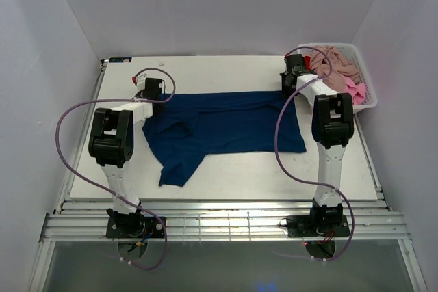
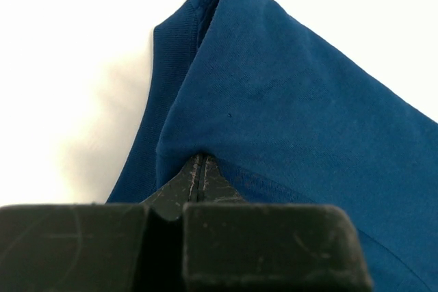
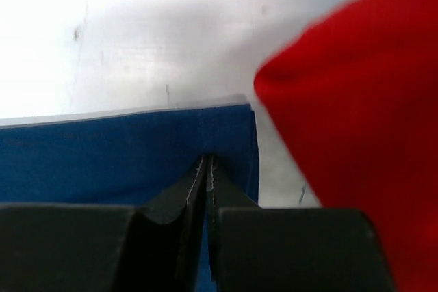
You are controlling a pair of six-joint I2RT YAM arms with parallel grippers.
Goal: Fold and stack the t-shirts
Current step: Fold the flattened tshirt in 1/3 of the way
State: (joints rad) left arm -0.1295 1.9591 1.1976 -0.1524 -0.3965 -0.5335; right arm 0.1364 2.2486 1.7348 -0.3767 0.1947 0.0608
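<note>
We find bare surface (image 1: 274,169) open on the near side of the navy t-shirt (image 1: 226,124) and beyond its far edge; to the shirt's right, the white basket (image 1: 366,97) and a red tee (image 3: 356,135) crowd the way.

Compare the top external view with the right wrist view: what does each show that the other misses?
Top external only: the whole navy t-shirt folded in half lengthwise, the left hand at its far left corner, and the white basket holding pink and beige tees. Right wrist only: the right hand pinched shut on the shirt's hemmed edge, with blurred red cloth close beside it. Both: the navy shirt and the white table.
</note>
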